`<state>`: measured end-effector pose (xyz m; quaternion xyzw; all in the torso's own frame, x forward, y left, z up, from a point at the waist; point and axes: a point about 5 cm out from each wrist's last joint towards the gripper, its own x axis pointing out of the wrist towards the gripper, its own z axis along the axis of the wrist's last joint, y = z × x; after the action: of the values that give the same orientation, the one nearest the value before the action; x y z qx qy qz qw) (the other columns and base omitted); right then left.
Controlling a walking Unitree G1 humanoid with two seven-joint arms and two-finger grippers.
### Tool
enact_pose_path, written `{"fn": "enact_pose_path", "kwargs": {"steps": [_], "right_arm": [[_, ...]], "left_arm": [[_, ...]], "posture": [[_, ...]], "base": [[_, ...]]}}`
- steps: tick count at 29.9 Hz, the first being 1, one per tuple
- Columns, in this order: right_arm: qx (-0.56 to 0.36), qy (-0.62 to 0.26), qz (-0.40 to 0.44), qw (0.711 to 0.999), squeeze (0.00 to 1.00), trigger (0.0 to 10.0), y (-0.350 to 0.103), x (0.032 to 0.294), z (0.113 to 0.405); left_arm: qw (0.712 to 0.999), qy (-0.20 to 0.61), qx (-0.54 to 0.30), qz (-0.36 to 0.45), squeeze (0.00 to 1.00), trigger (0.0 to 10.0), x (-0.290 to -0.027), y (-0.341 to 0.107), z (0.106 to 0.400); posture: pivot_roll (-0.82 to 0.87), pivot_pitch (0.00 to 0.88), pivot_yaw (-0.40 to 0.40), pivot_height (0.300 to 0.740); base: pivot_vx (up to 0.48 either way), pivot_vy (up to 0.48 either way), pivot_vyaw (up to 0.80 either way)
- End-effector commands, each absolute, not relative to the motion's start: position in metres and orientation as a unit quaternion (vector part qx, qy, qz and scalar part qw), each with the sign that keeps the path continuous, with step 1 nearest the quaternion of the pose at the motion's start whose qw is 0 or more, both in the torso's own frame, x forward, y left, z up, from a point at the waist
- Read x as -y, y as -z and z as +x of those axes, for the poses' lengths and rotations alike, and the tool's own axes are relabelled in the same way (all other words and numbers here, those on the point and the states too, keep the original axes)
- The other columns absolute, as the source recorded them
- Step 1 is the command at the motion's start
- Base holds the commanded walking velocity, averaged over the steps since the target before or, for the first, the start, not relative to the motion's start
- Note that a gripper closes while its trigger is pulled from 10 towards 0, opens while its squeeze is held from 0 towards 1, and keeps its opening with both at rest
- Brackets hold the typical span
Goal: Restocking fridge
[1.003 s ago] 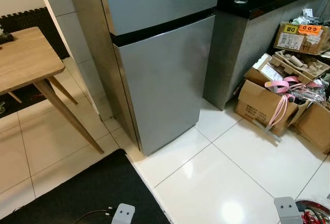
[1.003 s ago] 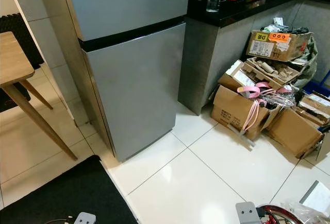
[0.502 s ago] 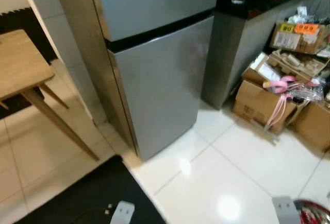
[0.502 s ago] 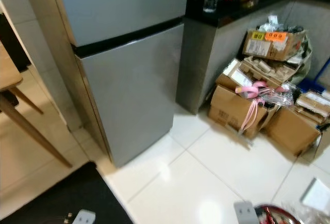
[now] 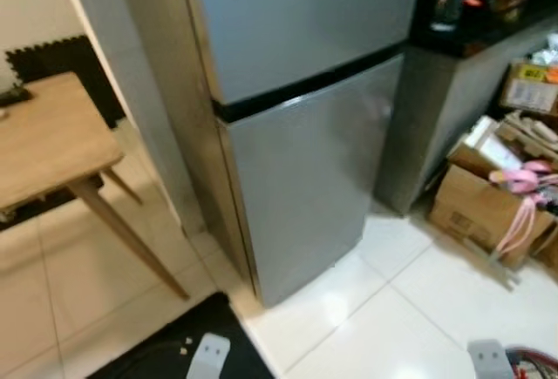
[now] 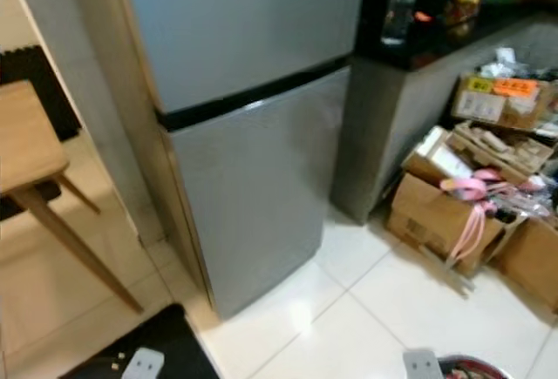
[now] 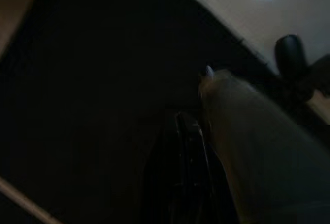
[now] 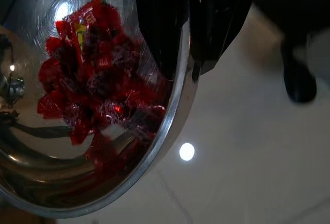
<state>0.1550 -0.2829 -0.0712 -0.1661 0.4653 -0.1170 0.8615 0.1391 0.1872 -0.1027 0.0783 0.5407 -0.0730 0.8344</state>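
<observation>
The silver two-door fridge (image 5: 296, 196) stands straight ahead with both doors closed, a black band between them. My right gripper (image 8: 193, 33) is shut on the rim of a steel bowl (image 8: 175, 110) that holds red wrapped sweets (image 8: 93, 80). The bowl's edge (image 5: 534, 363) and the right wrist bracket (image 5: 488, 360) show low on the right. Low on the left is the left wrist bracket (image 5: 207, 357). The left wrist view is very dark, with black fingers beside a large grey-brown object over the dark mat.
A wooden table (image 5: 52, 144) stands at the left, one leg slanting toward the fridge. A black mat (image 5: 174, 353) lies under my left side. Cardboard boxes (image 5: 475, 209) crowd the floor at the right below a dark counter (image 5: 488, 30) bearing a clear bottle (image 6: 401, 0).
The whole picture has shifted and blurred: the camera has turned left and come closer to the fridge. The fridge stays closed and the bowl stays in my right gripper.
</observation>
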Motion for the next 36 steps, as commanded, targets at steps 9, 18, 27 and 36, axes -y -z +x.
{"fn": "enact_pose_path", "kwargs": {"steps": [9,18,27,36], "right_arm": [[-0.467,0.123,-0.164,0.860,0.00,10.0,0.0719,0.2834,0.1527],[-0.468,0.123,-0.164,0.860,0.00,10.0,0.0719,0.2839,0.1524],[-0.469,0.122,-0.164,0.859,0.00,10.0,0.0722,0.2840,0.1516],[-0.470,0.122,-0.165,0.859,0.00,10.0,0.0725,0.2840,0.1508]], "left_arm": [[0.839,0.064,-0.536,0.074,0.00,10.0,-0.1897,0.1010,0.1432],[0.838,0.067,-0.536,0.072,0.00,10.0,-0.1888,0.1009,0.1438],[0.843,0.056,-0.530,0.073,0.00,10.0,-0.1902,0.1000,0.1459],[0.845,0.056,-0.526,0.075,0.00,10.0,-0.1905,0.0990,0.1482]], "posture": [[-0.12,0.000,0.020,0.740],[-0.12,0.000,0.016,0.740],[-0.12,0.000,0.016,0.740],[-0.12,0.000,0.016,0.740]], "base": [[0.068,0.000,0.00],[0.000,-0.358,0.00],[0.000,-0.296,0.00],[0.000,0.000,0.00]]}}
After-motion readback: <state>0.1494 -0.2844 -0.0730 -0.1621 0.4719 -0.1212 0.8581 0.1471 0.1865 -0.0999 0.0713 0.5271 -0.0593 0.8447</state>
